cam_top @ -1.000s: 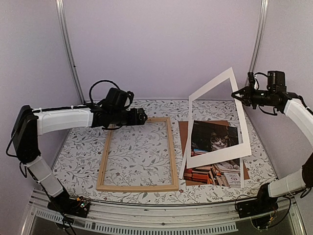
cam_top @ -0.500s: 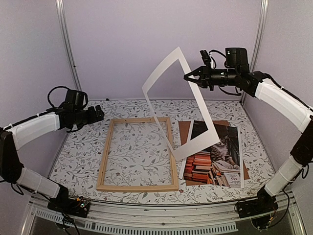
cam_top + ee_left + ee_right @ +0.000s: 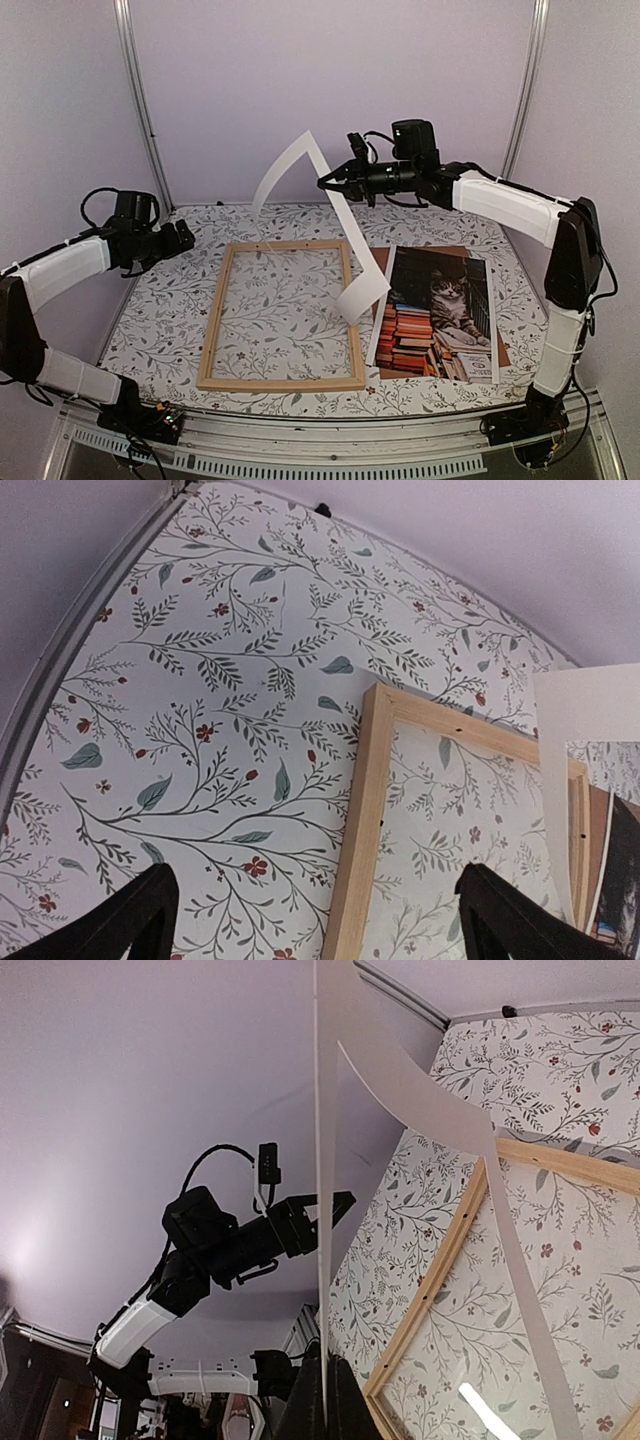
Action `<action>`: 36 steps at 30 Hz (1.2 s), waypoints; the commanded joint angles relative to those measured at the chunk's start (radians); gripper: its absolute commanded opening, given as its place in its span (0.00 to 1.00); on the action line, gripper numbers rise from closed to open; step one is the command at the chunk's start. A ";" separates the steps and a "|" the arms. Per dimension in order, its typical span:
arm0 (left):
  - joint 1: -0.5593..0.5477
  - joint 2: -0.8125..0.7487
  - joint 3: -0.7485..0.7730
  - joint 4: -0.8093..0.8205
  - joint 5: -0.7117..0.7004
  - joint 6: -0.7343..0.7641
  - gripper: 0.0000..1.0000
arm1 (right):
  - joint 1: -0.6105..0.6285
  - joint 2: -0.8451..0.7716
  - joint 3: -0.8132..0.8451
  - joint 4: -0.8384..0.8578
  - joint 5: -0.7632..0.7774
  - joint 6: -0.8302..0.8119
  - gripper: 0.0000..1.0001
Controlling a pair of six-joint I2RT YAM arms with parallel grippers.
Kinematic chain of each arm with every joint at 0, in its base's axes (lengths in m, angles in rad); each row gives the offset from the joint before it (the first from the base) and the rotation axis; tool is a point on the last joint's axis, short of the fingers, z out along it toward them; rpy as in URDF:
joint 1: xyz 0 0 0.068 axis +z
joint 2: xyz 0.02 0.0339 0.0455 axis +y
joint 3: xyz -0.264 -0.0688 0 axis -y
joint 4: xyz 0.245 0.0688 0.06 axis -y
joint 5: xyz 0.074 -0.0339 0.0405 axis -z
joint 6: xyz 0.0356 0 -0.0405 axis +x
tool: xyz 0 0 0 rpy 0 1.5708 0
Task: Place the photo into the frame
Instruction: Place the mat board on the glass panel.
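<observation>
Right arm swings the white mat (image 3: 362, 292) from over the photo leftward, so it now hangs above the frame's right rail; left arm pulls back toward the left wall.

Right gripper (image 3: 325, 183): jaws clamped on one thin edge of the mat, edge-on in the wrist view. Left gripper (image 3: 184, 238): jaws wide apart, holding nothing, well clear of the frame.

Photo (image 3: 440, 315) lies flat and uncovered on the brown backing board (image 3: 376, 265), right side of the tabletop (image 3: 160, 320). Frame (image 3: 280, 383) lies flat just left of it, nothing in it, not yet loaded.

Risks as I see them:
- Mat is pinched at a single edge and visibly bowed. It likely twists or slips out if the swing is quick.
- Its low end hangs close to the frame's right rail and the photo's near-left corner. If it drops any lower it may catch the rail and skew the frame, or flick the loose print off the board.
- A hard clamp on thin card could crease it.
- Setting the mat crooked inside the frame opening could block the photo's slot.
</observation>
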 commanded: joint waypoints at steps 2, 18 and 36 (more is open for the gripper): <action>0.011 0.015 -0.011 0.026 0.031 -0.002 1.00 | 0.003 0.015 0.101 0.034 0.006 0.037 0.00; 0.035 0.029 -0.016 0.041 0.028 -0.018 1.00 | 0.083 0.068 0.308 -0.006 0.034 0.049 0.00; 0.067 -0.064 -0.046 0.024 -0.030 -0.005 1.00 | 0.039 0.125 -0.187 0.128 0.217 0.081 0.00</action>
